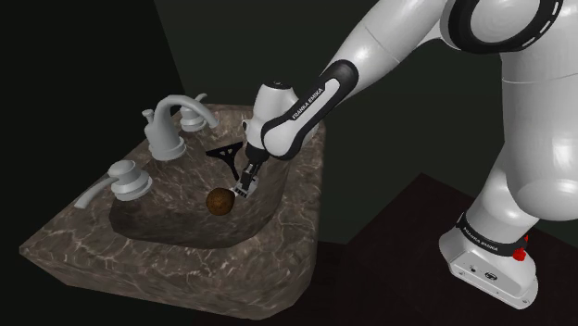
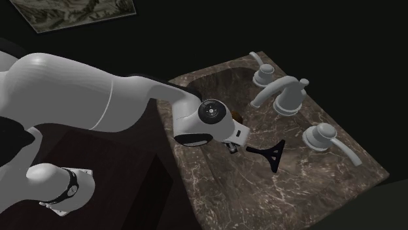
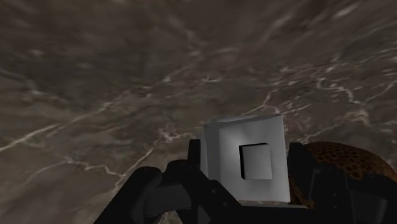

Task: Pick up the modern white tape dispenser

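A small white blocky tape dispenser [image 3: 224, 141] with a square raised patch on its face sits between my black fingers. My gripper [image 3: 247, 167] is shut on it, one finger [image 3: 194, 159] against each side. In the shoulder view the gripper [image 1: 245, 189] points down into the dark marble sink basin [image 1: 167, 218], right beside a brown pitted ball [image 1: 219, 201]. That ball [image 3: 347, 162] shows just beside the dispenser. Whether the dispenser is off the basin floor I cannot tell. In the second exterior view my gripper [image 2: 233, 146] is mostly hidden by the wrist.
A grey faucet [image 1: 167, 125] with two lever handles [image 1: 125, 181] stands on the sink's far rim. A flat black triangular object [image 1: 225, 151] lies in the basin behind my hand. The marble sink top [image 2: 314, 189] ends in dark surroundings on all sides.
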`<act>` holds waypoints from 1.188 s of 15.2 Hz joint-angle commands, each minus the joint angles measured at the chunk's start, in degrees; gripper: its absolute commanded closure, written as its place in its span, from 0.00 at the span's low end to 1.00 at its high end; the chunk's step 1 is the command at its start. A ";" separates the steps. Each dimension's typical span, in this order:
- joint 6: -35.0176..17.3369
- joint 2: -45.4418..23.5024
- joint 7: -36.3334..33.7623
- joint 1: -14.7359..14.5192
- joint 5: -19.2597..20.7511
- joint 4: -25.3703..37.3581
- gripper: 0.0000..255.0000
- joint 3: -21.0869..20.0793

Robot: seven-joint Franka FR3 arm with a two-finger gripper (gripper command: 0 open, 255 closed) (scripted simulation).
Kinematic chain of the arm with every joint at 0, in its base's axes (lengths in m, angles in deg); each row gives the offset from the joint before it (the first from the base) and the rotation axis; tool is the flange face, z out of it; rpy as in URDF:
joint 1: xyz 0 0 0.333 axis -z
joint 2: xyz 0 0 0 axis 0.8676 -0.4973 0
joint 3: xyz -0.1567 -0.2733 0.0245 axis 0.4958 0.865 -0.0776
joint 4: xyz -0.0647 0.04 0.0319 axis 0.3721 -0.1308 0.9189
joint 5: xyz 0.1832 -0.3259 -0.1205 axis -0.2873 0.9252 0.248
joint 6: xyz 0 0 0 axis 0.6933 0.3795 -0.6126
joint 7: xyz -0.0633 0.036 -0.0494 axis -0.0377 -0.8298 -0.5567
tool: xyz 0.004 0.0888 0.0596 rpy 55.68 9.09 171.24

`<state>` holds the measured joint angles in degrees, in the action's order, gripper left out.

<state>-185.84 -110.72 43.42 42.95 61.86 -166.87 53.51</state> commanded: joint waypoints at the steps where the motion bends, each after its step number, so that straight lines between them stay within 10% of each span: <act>1: 0.01 -0.07 -0.02 -0.02 0.00 -0.06 1.00 0.01; 18: 7.50 6.29 -0.75 0.53 -0.47 1.19 1.00 -0.39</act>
<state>-179.03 -105.17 42.79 43.47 61.45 -165.67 53.17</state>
